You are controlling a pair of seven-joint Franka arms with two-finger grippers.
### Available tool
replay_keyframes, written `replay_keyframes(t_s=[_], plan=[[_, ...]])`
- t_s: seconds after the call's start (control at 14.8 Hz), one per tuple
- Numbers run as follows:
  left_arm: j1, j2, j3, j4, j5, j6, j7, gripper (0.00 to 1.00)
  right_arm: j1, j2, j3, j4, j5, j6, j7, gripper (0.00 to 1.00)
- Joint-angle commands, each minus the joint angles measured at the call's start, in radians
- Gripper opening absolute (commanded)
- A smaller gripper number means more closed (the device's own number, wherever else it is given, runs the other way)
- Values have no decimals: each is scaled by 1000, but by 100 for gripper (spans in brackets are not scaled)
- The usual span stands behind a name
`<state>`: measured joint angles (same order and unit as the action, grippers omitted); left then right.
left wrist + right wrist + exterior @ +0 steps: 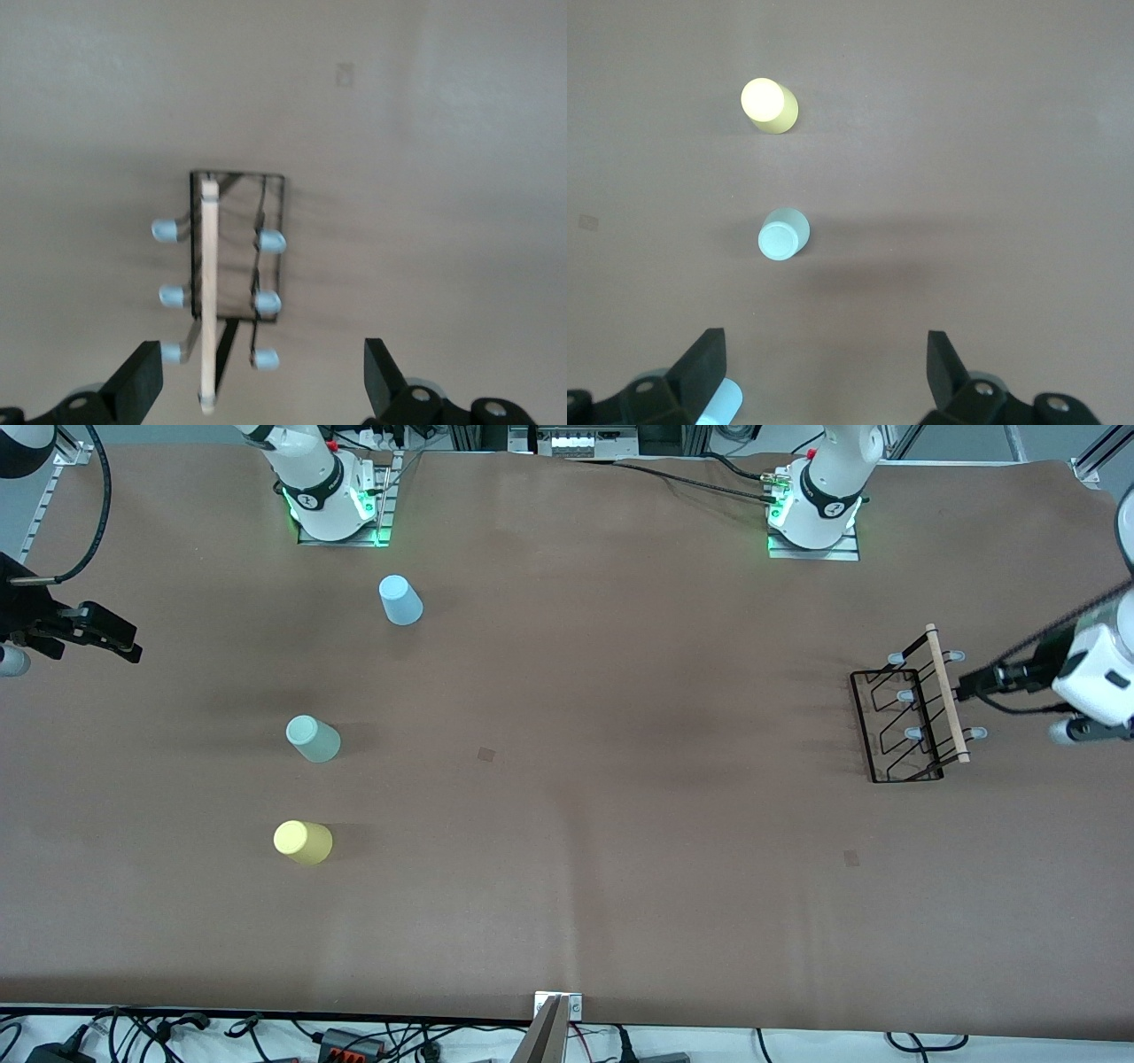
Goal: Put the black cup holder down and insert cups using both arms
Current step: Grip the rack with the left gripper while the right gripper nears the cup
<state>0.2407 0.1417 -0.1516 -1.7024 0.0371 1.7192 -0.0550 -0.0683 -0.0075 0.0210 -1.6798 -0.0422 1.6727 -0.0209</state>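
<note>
Paper tab [345, 73] only above left pincer [263, 376]

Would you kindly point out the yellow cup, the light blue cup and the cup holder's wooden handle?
yellow cup [302, 841]: front view, on its upturned base.
light blue cup [400, 600]: front view, on its side wall.
wooden handle [947, 693]: front view, mid-length of the rod.

The right wrist view's edge and a pincer finger [700, 372] cut off the light blue cup [719, 405]

Three cups [313, 739] (green, yellow, blue), one black cup holder [912, 722], two arms [306, 469]
</note>
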Motion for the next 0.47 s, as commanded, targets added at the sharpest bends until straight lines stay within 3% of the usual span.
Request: replay_keyframes(t_s=[0.0,0.07,0.41], plan=[[14,-120,-17,-295,41,286,32,100,-4,-14,2,-14,18,7,-19,100],[14,-140,-20,-368,49,347,49,100,-4,-12,2,-14,18,7,-19,100],[52,-146,-22,-443,47,384,110,100,-5,-11,2,-14,18,8,-19,100]])
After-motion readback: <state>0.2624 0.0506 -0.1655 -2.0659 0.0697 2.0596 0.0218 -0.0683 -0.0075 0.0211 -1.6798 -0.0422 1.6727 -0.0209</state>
